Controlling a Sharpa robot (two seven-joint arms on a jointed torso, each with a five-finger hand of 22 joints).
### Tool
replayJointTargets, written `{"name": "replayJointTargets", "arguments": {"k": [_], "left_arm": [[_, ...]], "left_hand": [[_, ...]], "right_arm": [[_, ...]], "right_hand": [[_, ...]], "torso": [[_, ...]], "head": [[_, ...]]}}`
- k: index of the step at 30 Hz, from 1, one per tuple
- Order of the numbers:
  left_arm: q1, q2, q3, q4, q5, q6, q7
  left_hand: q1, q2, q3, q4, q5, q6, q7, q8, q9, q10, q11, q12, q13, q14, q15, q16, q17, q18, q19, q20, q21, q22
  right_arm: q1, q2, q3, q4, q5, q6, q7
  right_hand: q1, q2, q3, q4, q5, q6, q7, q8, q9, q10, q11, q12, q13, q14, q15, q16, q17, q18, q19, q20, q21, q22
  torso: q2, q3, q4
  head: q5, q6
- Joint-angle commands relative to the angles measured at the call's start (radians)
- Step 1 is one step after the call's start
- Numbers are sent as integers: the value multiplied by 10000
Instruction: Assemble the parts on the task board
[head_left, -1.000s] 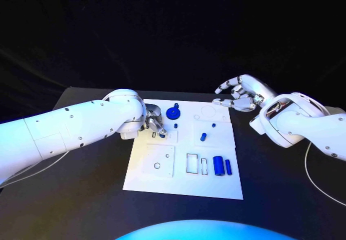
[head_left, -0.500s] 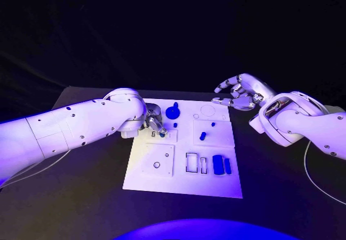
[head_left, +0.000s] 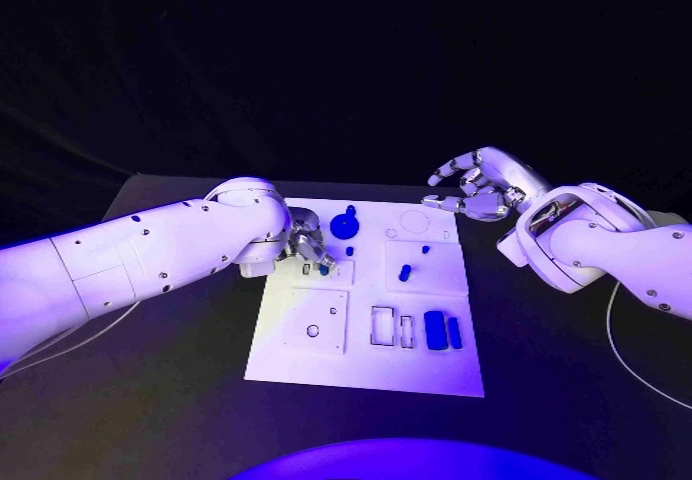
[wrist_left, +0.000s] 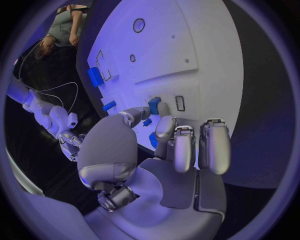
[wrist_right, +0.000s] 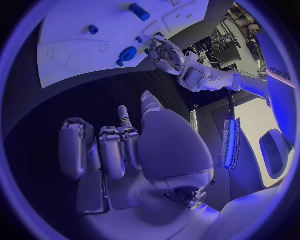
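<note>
Parts on the task board (head_left: 361, 345) look like small rigid plastic pieces, judged light, hard and a bit slippery, so a fingertip pinch across the short sides is judged best. Left to right, with the board as landmark: the left hand (head_left: 307, 250) is over the board's far-left area, fingers curled down, and a small blue block (wrist_left: 154, 105) is seen at the fingertips (wrist_left: 165, 129) in the left wrist view; it seems pinched, beside a small rectangular slot (wrist_left: 180, 103), though the grip is partly hidden. Its long axis cannot be told. Next, a blue round knobbed part (head_left: 345, 224) sits near the board's far edge. A short blue peg (head_left: 407, 271) lies flat mid-board, long axis slightly diagonal. Two blue bars (head_left: 443, 330) lie side by side at the board's near right, long axes running near-to-far. The right hand (head_left: 476, 187) is held above the table just past the board's far-right corner, fingers loosely curled and apart, nothing held.
</note>
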Motion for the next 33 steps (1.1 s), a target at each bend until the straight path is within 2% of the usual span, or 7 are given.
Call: {"name": "replayJointTargets", "arguments": {"k": [1, 6, 16, 21, 23, 28, 33], "left_arm": [[-91, 12, -53, 23, 13, 312, -9], [-95, -16, -53, 30, -3, 262, -8], [-100, -109, -45, 91, -21, 68, -1], [-97, -215, 19, 196, -19, -46, 10], [-93, -268, 56, 252, -19, -88, 12], [-72, -383, 224, 403, -19, -162, 21], [-24, -529, 519, 633, -17, -249, 40]], "left_hand": [[-106, -44, -291, 158, -45, 10, 68, -40, -5, 28, -45, 40, 10, 1057, -82, 63, 2633, -67, 13, -26, 42, 11], [-164, -10, -686, 465, -66, 56, 67, -75, 5, 54, -46, 75, 55, 1057, -82, 63, 2633, -75, 36, -27, 58, 60], [-174, 25, -1096, 767, -110, 93, 64, -105, 27, 75, -48, 104, 93, 1057, -86, 63, 2633, -80, 52, -29, 65, 88], [-245, 43, -1229, 808, -139, 83, 74, -126, 29, 60, -40, 90, 76, 1057, -81, 63, 2633, -76, 47, -35, 58, 77], [-277, 56, -1288, 812, -166, 76, 78, -135, 31, 52, -37, 83, 68, 1057, -78, 63, 2633, -78, 51, -35, 61, 86], [-329, 88, -1365, 816, -217, 73, 81, -145, 36, 48, -32, 85, 73, 1057, -75, 63, 2633, -77, 49, -35, 56, 82], [-350, 93, -1398, 817, -239, 67, 83, -150, 37, 35, -30, 70, 52, 1057, -73, 63, 2633, -77, 48, -36, 55, 80]], "right_arm": [[-7, -1, 0, 1, -27, -31, 77], [-8, 0, 0, -6, -26, -37, 76], [-9, -4, 0, -15, -25, -72, 78], [-10, -18, 0, -33, -14, -55, 65], [-11, -22, 0, -41, -8, -52, 60], [-11, -26, 0, -62, -2, -69, 53], [-13, -14, 0, -110, 12, -84, 52]], "right_hand": [[-129, -1, -80, 11, -13, 21, -28, 50, 12, 698, -76, -68, 2285, 935, -43, -47, 2173, 103, -52, -3, -64, 973], [-186, 0, -109, 14, -30, 13, -31, 60, 11, 695, -76, -71, 2282, 932, -45, -51, 2159, 106, -56, -5, -79, 965], [-238, 3, -136, 16, -39, 9, -33, 71, 12, 697, -78, -70, 2283, 928, -47, -57, 2139, 109, -63, -7, -97, 955], [-333, 17, -181, 21, -49, -3, -35, 87, 11, 693, -81, -75, 2278, 924, -50, -63, 2125, 115, -74, -10, -128, 937], [-358, 20, -194, 21, -52, -8, -35, 90, 11, 689, -81, -79, 2274, 924, -51, -63, 2125, 115, -75, -11, -132, 935], [-417, 24, -226, 21, -65, -17, -37, 100, 11, 693, -82, -75, 2278, 923, -53, -66, 2117, 114, -71, -13, -132, 938], [-417, 24, -226, 21, -65, -17, -37, 100, 11, 693, -82, -75, 2278, 923, -53, -66, 2117, 114, -71, -13, -132, 938]], "torso": [[-4, 1, 2], [5, 2, -1], [3, -1, -2], [-1, -8, 13], [-3, -6, 9], [-6, 8, -3], [2, -7, 0]], "head": [[-5, 4], [-11, 2], [-27, 17], [-80, 52], [-79, 59], [-51, 65], [-67, 134]]}}
